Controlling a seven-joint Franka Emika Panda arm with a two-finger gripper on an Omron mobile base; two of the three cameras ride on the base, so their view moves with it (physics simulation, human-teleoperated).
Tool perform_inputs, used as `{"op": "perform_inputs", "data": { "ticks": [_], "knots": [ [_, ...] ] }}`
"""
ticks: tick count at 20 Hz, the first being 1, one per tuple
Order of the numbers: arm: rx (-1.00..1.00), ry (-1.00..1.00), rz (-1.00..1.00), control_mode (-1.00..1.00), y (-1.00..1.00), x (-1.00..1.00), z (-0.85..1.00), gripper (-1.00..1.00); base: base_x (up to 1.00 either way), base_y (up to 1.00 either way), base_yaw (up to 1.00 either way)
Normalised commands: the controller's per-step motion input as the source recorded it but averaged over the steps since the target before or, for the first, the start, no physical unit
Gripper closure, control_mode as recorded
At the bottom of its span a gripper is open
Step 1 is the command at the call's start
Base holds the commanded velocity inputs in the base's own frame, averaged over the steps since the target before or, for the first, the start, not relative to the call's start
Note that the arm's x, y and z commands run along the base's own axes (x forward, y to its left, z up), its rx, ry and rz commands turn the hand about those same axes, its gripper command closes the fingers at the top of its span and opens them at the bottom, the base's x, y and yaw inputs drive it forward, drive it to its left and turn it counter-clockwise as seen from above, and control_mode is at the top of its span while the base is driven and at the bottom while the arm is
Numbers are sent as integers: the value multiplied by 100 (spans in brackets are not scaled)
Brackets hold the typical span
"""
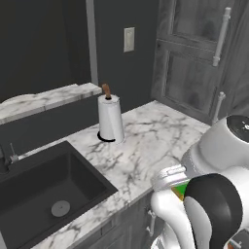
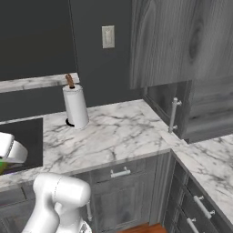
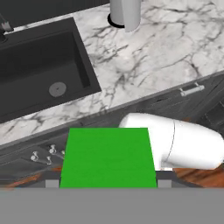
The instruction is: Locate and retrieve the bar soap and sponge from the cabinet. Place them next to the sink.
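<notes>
The gripper (image 3: 107, 183) is clamped on the sponge (image 3: 108, 157), a flat green block that sits between the two dark finger tips at the bottom of the hand view. The sponge hangs in front of the counter edge, over the drawer fronts below it, and is not resting on any surface. In the left base view a small patch of the same green (image 1: 182, 189) shows tucked among the white arm links at the lower right, and a sliver of green sits at the far left edge of the right base view, though there it is too small to be sure it is the sponge.

The sink (image 1: 29, 187) is a dark basin sunk into the white marble counter (image 1: 146, 141), with a round silver drain (image 1: 60, 208) in its floor. A roll of paper towels (image 1: 110, 119) stands upright on the counter behind the sink's right end, well apart from the sponge. A light switch plate (image 1: 129, 39) is on the dark wall above it. To the right, a grey wood-grain wall cabinet (image 2: 182, 41) hangs over the counter corner.
</notes>
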Motion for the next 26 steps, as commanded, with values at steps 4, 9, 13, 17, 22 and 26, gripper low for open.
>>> {"op": "perform_inputs", "data": {
  "ticks": [4,9,13,17,22,26],
  "knots": [
    [0,-1,1,-100,50,78,-27,100,0,0,0],
    [0,0,4,-100,50,86,-26,100,0,0,0],
    [0,0,5,-100,49,86,-25,100,0,0,0],
    [0,0,8,-100,38,94,-30,100,0,0,0],
    [-1,0,5,-100,18,100,-37,100,0,0,0],
    [-6,0,1,-100,18,99,-44,100,0,0,0]
  ]
}}
